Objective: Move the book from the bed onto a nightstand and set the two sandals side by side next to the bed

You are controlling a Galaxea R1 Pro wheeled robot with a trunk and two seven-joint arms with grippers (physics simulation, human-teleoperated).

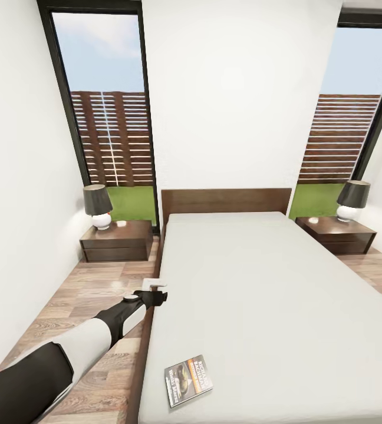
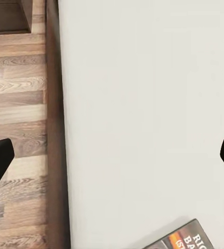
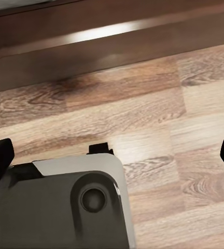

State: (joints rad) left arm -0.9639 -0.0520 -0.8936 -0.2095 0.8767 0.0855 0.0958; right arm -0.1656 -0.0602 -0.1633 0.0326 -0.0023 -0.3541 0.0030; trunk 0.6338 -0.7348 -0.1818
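The book (image 1: 188, 380) lies flat near the foot of the bed (image 1: 262, 306), by the mattress's left edge, its dark cover with the orange band facing up. One corner of the book (image 2: 182, 239) appears in the left wrist view. My left gripper (image 1: 157, 292) hovers over the bed's left edge, further towards the headboard than the book; the left gripper (image 2: 112, 155) is open and holds nothing. My right gripper (image 3: 112, 151) is open above the plank floor, beside a dark wooden frame (image 3: 112, 46). A nightstand (image 1: 117, 240) stands left of the headboard and a second nightstand (image 1: 335, 234) right of it. The sandals are out of view.
Each nightstand carries a lamp with a dark shade, the left lamp (image 1: 98, 206) and the right lamp (image 1: 352, 200). A narrow floor strip (image 1: 79, 306) runs between the bed and the left wall. Part of my grey base (image 3: 73, 205) sits under the right gripper.
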